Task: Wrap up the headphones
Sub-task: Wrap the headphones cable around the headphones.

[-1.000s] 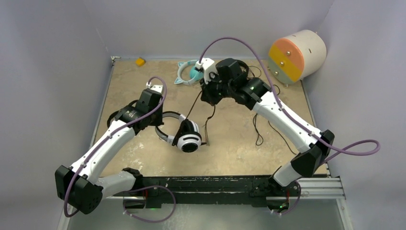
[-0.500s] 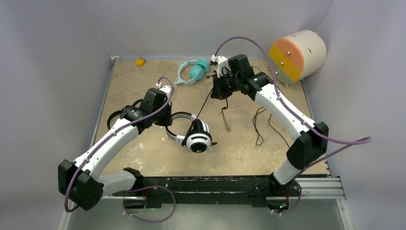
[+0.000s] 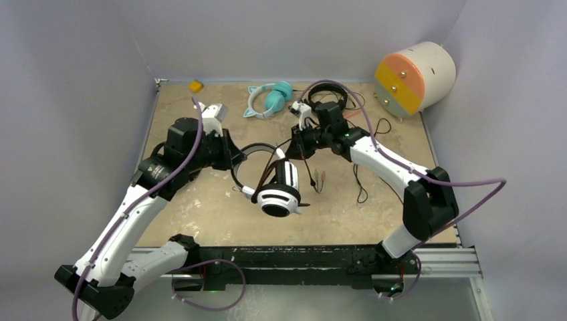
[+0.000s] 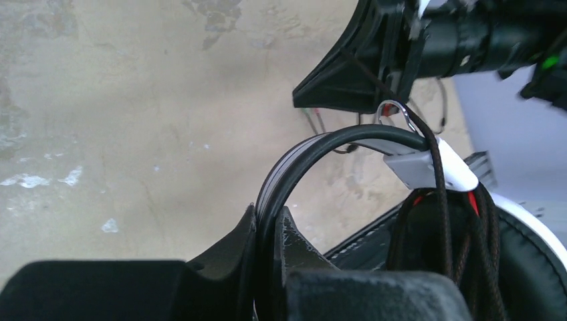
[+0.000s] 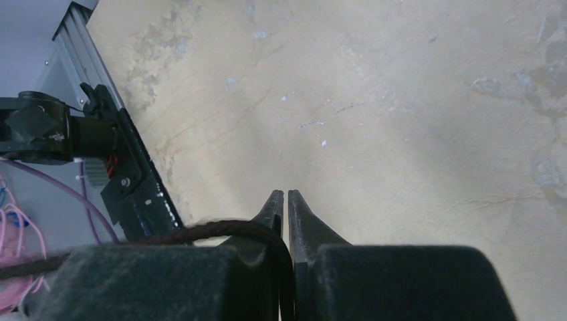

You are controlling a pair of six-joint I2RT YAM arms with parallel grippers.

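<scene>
From above: white-and-black over-ear headset point(image 3: 277, 192) near the middle of the tan stone-look table point(image 3: 200, 214), held by its black padded headband point(image 3: 257, 148). Clamped on that headband, the left gripper point(image 3: 234, 159). Just beside the headband's far end, the right gripper point(image 3: 293, 148), fingers pressed together. Along the far edge, a teal cat-ear headset point(image 3: 268, 99) and an all-black headset point(image 3: 328, 91). In the far left corner, a small orange block point(image 3: 195, 85). Off the far right corner, a cream cylinder with an orange-and-yellow face point(image 3: 414, 75).

Against half a second ago: right gripper lower and nearer the held headset, all-black headset now uncovered, left wrist swung back to the left.

Left wrist: black fingers point(image 4: 244, 237) pinched on the headband between them. Running down past the white hinge piece point(image 4: 434, 164) toward the black ear cushion point(image 4: 535, 267), a thin dark braided cable point(image 4: 439, 194).

Right wrist: fingertips point(image 5: 273, 204) all but touching, only a hairline slit between. Cable curving in from the left and nipped between the finger bases. At left, the black rail point(image 5: 144, 194) along the table's near edge.
</scene>
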